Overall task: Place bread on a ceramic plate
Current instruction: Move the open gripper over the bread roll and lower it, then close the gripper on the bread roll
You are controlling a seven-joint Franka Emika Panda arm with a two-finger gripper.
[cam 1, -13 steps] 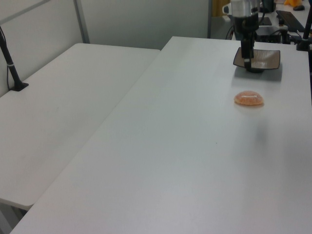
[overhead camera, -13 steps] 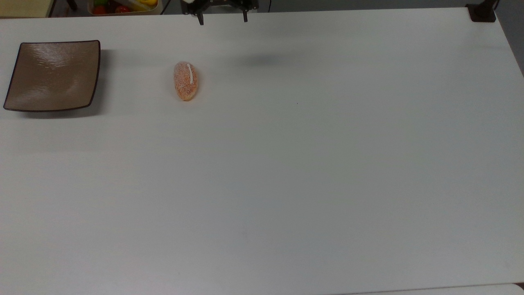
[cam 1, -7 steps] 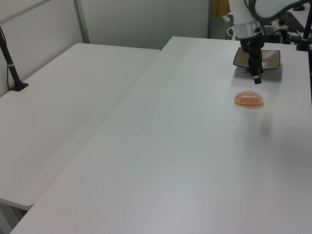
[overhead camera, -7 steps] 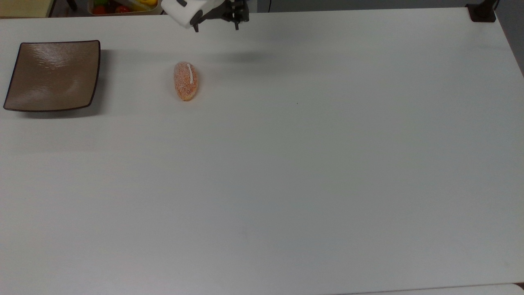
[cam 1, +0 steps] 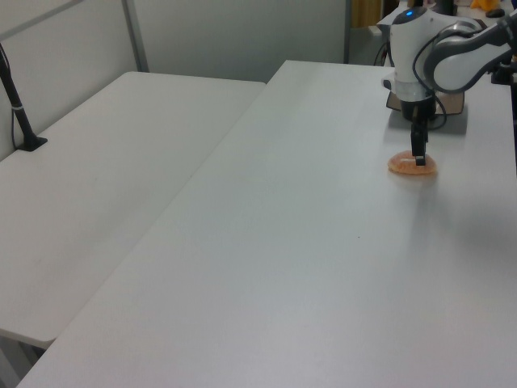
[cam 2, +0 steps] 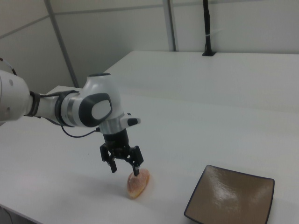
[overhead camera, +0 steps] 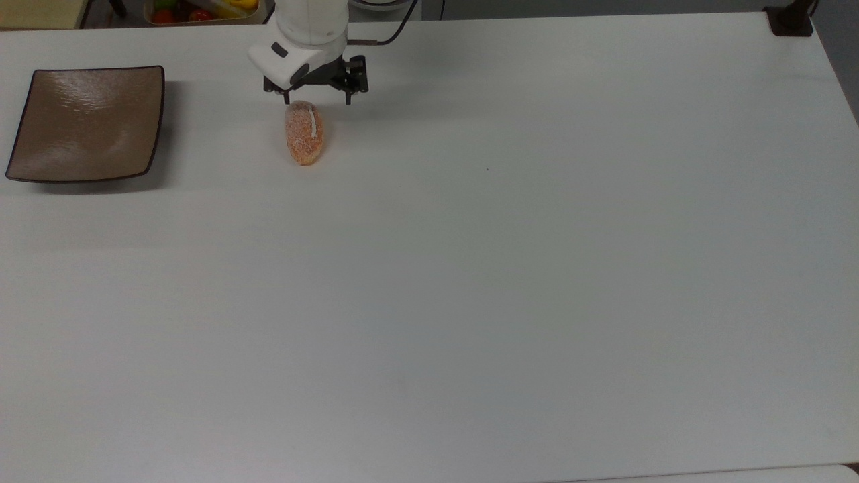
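Reference landmark: the bread (overhead camera: 305, 132). Going left to right in the top view:

1. The ceramic plate (overhead camera: 87, 124) sits well apart from the bread, on the top view's left, bare, on the white table (overhead camera: 470, 282).
2. The bread lies flat on the table, not yet lifted. Its long axis runs toward and away from my mount; its white stripe follows that axis.
3. My gripper (overhead camera: 317, 100) hangs over the bread's end nearest my arm, fingers spread wide and holding nothing. In the right view my gripper (cam 2: 125, 169) is low, one fingertip close to the crust; whether it touches I cannot tell.

Judgement: my finger line crosses the long axis, so closing would pinch the narrow width. I should first centre over mid-length.
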